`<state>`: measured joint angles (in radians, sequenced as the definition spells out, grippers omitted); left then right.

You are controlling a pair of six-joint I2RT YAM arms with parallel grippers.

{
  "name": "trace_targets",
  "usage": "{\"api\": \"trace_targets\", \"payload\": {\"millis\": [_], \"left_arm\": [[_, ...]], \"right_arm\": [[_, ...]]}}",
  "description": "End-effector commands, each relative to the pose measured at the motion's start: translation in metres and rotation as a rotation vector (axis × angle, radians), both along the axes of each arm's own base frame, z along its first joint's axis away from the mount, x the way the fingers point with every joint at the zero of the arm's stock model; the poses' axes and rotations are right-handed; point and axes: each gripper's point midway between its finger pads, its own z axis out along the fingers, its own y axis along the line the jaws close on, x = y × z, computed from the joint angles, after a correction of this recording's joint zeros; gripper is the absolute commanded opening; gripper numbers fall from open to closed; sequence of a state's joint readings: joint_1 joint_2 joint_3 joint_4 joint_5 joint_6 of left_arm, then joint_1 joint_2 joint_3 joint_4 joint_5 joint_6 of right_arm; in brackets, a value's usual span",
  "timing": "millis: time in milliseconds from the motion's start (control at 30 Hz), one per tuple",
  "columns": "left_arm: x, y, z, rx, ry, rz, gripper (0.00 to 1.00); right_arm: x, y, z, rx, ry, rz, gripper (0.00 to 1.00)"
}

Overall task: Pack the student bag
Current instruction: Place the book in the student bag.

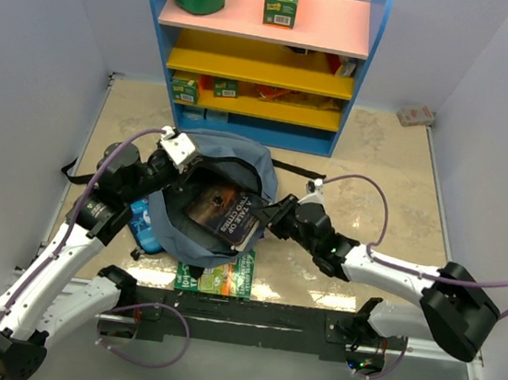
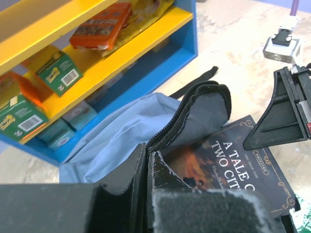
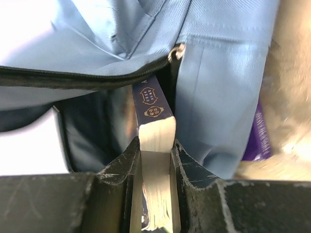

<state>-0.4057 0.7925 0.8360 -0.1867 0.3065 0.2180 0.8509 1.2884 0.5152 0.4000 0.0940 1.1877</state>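
The student bag (image 1: 239,159), grey-blue fabric, lies mid-table with its mouth held open. My left gripper (image 1: 174,173) is shut on the bag's zippered rim (image 2: 194,104) at the left and lifts it; in the left wrist view the jaws (image 2: 146,149) pinch that rim. A dark book (image 1: 224,209) titled "A Tale of Two Cities" lies tilted in the opening, partly inside. My right gripper (image 1: 265,217) is shut on the book's near-right edge. In the right wrist view the page block (image 3: 156,133) sits clamped between both fingers (image 3: 187,165), with the bag's blue fabric (image 3: 228,73) around it.
A green book (image 1: 224,281) lies under the bag's near edge. A blue printed pencil case (image 1: 143,223) sits at the bag's left. A blue and yellow shelf (image 1: 255,107) with boxes stands behind. A small card box (image 1: 416,115) lies far right.
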Motion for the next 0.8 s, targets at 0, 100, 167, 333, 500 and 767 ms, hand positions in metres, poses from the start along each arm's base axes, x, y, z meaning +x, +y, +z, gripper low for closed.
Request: {"api": "trace_targets", "payload": {"millis": [0,100,167,333,500,767], "left_arm": [[-0.014,-0.018,0.073,-0.134,-0.182,-0.121,0.05],[-0.025,-0.026,0.076,-0.168,-0.166,-0.185,0.04],[-0.027,-0.029,0.085,-0.189,-0.189,-0.209,0.03],[-0.038,-0.039,0.085,-0.187,-0.166,-0.295,0.02],[-0.034,-0.034,0.067,-0.147,-0.144,-0.260,0.02],[0.012,0.007,0.054,-0.106,-0.199,0.070,0.00]], "right_arm": [[0.029,-0.012,0.083,0.306,-0.020,-0.386,0.00],[0.035,0.002,0.080,0.342,0.029,-0.459,0.00],[0.038,0.014,0.078,0.347,0.026,-0.484,0.00],[0.066,0.055,0.085,0.417,0.008,-0.506,0.00],[0.077,0.088,0.102,0.297,-0.089,-0.435,0.09],[0.045,0.051,0.127,-0.091,-0.316,-0.220,0.99]]}}
